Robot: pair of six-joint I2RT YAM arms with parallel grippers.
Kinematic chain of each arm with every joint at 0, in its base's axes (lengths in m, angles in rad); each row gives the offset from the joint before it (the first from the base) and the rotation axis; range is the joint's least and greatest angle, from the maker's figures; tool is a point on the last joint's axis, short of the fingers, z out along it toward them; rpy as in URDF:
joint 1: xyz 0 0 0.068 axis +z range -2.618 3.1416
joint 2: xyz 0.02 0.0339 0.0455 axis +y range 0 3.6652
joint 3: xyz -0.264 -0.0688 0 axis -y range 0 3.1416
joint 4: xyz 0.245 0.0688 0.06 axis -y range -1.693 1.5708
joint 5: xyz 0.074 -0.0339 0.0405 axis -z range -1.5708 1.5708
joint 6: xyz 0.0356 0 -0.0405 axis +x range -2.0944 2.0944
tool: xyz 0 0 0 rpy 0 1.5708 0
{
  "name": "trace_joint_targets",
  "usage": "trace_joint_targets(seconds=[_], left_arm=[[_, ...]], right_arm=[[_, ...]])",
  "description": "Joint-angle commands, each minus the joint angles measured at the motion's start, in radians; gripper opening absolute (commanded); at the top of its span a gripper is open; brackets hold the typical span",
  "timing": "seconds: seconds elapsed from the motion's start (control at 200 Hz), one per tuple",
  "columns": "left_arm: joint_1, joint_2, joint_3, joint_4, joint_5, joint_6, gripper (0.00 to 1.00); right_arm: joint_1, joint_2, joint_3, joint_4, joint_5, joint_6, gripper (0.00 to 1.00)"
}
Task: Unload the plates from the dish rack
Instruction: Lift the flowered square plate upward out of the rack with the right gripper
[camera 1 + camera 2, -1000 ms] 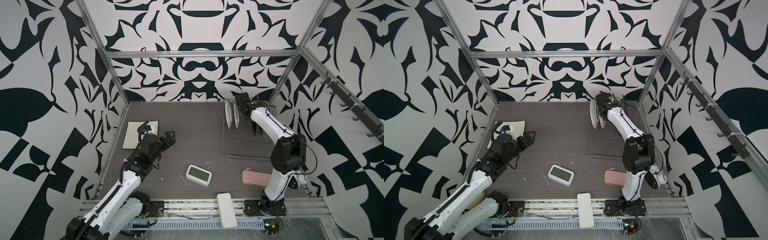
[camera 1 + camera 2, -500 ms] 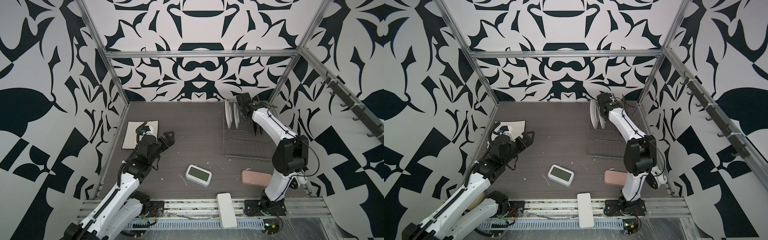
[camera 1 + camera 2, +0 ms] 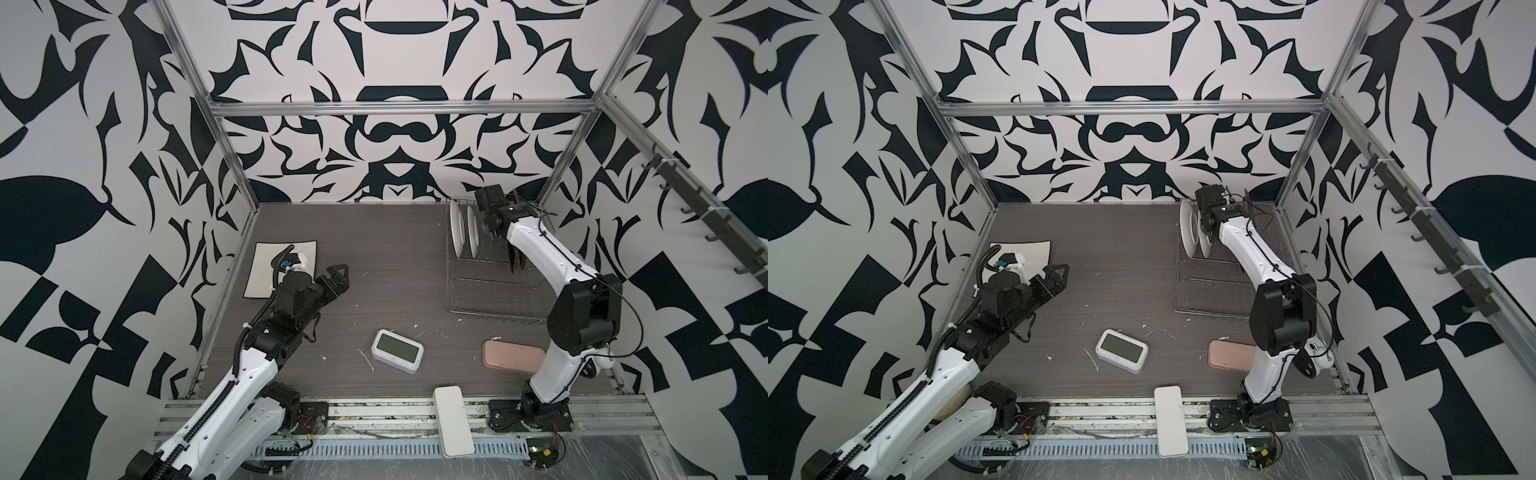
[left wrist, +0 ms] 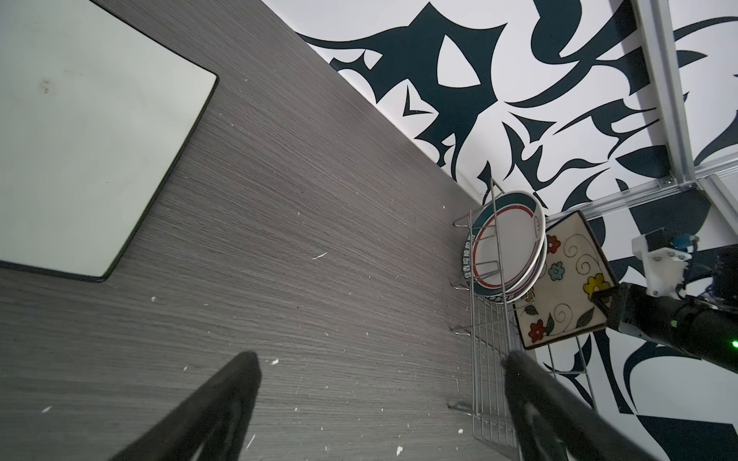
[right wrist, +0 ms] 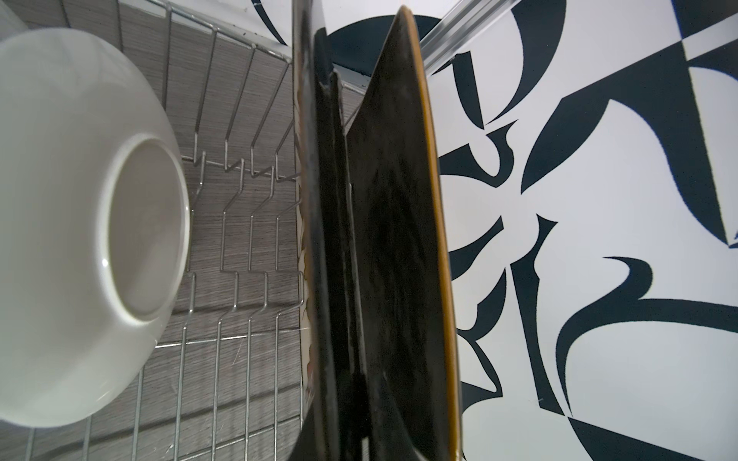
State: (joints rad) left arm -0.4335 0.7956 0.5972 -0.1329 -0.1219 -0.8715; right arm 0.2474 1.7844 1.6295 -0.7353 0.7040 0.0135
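Note:
The dish rack (image 3: 490,286) (image 3: 1212,286) stands at the back right of the table. Two round plates (image 3: 458,232) (image 3: 1188,232) stand upright at its left end. My right gripper (image 3: 488,222) (image 3: 1209,216) (image 4: 603,299) is shut on the edge of a square floral plate (image 4: 567,279), held upright over the rack. A dark plate with a tan edge (image 5: 399,239) stands close behind it. A white square plate (image 3: 264,270) (image 4: 80,139) lies flat at the left. Beside it my left gripper (image 3: 336,278) (image 3: 1054,278) (image 4: 379,359) hangs open and empty above the table.
A white digital clock (image 3: 397,351) lies in the middle front and a pink case (image 3: 513,355) by the right arm's base. A white flat block (image 3: 453,419) sits on the front rail. Metal frame posts and patterned walls close in the table.
The left arm has shifted slightly, its gripper still open. The right gripper has stayed nearly in place with the floral plate.

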Motion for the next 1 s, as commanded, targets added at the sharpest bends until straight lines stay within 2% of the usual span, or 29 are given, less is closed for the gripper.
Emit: trace_joint_targets(seconds=[0.0,0.59,0.995], left_arm=[[-0.007,-0.012,0.009,-0.013,-0.018,-0.010,1.00],[-0.011,-0.006,0.001,-0.002,-0.016,-0.012,0.99],[-0.011,0.013,0.004,-0.002,0.007,-0.014,0.99]], right_arm=[[0.010,-0.114,0.023,0.141,0.093,-0.007,0.00],[0.040,-0.173,0.009,0.195,0.129,-0.039,0.00],[0.082,-0.195,0.001,0.270,0.214,-0.134,0.00]])
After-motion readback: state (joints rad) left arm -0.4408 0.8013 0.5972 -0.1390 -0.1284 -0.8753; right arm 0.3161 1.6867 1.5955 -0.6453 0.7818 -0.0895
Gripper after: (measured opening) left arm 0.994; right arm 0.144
